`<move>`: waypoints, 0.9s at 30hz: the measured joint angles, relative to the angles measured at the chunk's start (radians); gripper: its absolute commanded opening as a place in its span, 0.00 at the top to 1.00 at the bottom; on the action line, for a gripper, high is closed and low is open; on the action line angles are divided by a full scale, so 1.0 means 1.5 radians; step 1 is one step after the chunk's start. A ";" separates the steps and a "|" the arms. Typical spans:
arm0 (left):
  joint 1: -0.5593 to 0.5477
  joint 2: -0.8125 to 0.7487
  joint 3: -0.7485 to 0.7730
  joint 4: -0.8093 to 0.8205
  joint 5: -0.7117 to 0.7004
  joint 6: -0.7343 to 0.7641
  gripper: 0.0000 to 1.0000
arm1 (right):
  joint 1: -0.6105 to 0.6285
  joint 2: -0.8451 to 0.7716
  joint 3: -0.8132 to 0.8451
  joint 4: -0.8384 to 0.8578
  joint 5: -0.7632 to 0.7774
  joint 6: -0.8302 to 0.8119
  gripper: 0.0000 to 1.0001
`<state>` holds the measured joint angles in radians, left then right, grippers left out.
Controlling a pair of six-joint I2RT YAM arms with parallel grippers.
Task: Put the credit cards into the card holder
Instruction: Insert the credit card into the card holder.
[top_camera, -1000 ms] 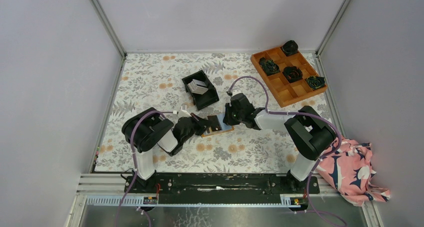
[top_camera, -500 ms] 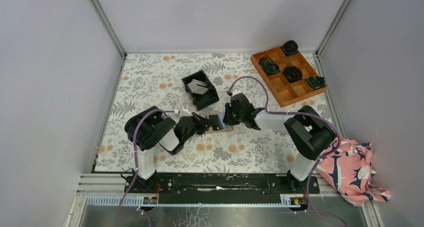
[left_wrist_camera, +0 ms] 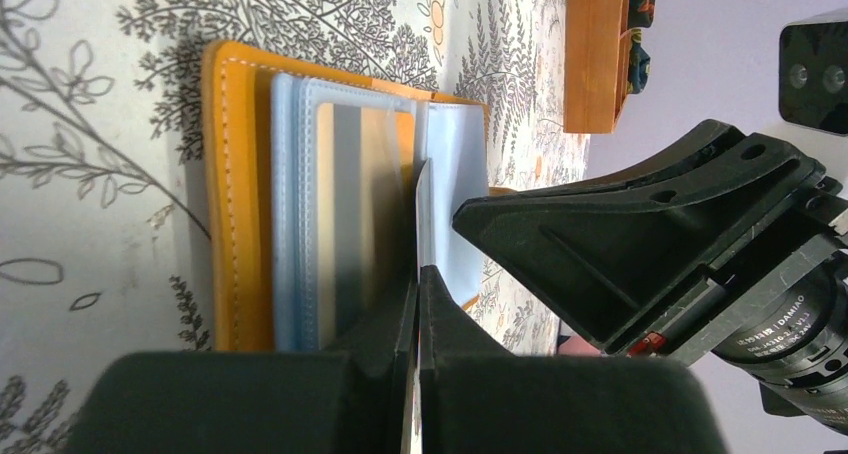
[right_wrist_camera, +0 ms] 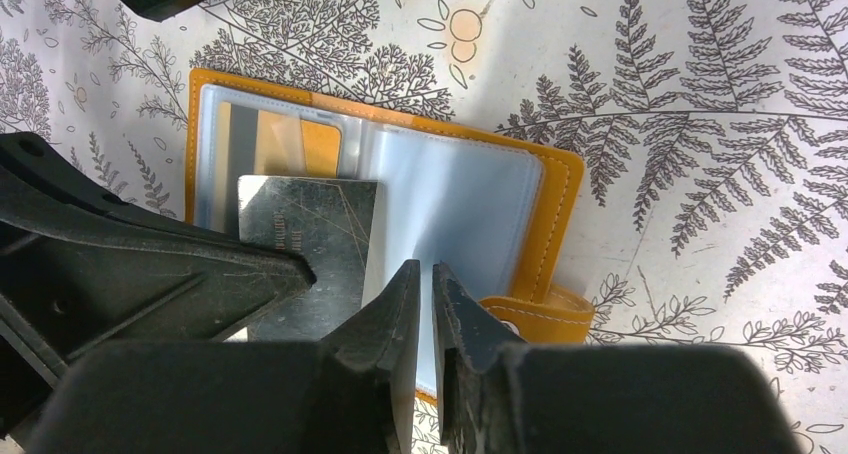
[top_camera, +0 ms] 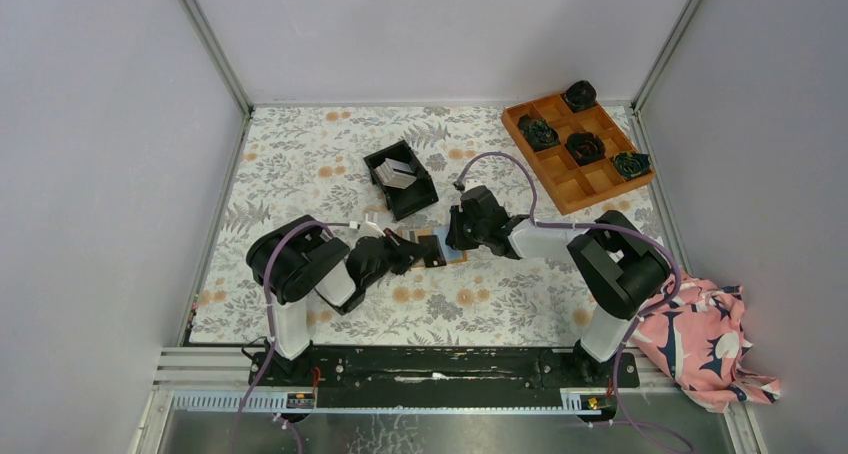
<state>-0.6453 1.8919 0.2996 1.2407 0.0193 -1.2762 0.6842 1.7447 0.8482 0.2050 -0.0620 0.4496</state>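
1. Card holder (right_wrist_camera: 470,189): lies open and flat on the floral desk (top_camera: 300,154) between the two arms. Its orange-tan rim frames the light blue pocket leaves.
2. Left fingers (left_wrist_camera: 408,319): pressed together on one credit card (right_wrist_camera: 310,234), which the left wrist view shows edge-on as a thin pale line.
3. Held credit card: black. It sits over the card holder's leaf on the left-arm side, with one long edge close to the fold. Whether its leading edge has entered a pocket cannot be told.
4. Right fingers (right_wrist_camera: 410,309): drawn almost together, only a narrow slit between them, with the tips over the pale blue leaf just beside the fold. Whether they pinch that leaf cannot be told.
5. Black bin (top_camera: 420,200): stands on the desk just beyond the card holder, on its far side from the arm bases. It contains the remaining credit cards (top_camera: 397,173), stacked at a tilt.
6. Orange tray (top_camera: 562,177): well apart from the card holder, towards the far right corner of the desk. Dark rosettes (top_camera: 585,147) fill several of its compartments.
7. Pink patterned cloth (top_camera: 700,344): crumpled off the desk edge, well apart from the card holder and beside the right arm's base.
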 measured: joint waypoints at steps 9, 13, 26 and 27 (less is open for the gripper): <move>-0.002 0.001 0.037 -0.041 0.001 0.018 1.00 | -0.001 0.004 0.000 0.009 -0.002 0.000 0.84; -0.002 -0.001 0.060 -0.069 0.000 0.031 1.00 | -0.003 0.005 0.000 0.012 -0.002 0.000 0.84; -0.002 0.019 0.084 -0.075 -0.002 0.039 0.99 | -0.003 0.004 0.000 0.013 -0.004 0.000 0.74; -0.002 0.021 0.084 -0.073 -0.002 0.039 0.96 | -0.003 0.004 0.000 0.013 -0.004 0.000 0.72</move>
<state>-0.6476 1.9240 0.4263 1.1316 0.0158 -1.2175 0.6796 1.7508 0.8482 0.2241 -0.0681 0.4496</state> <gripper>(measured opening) 0.012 0.234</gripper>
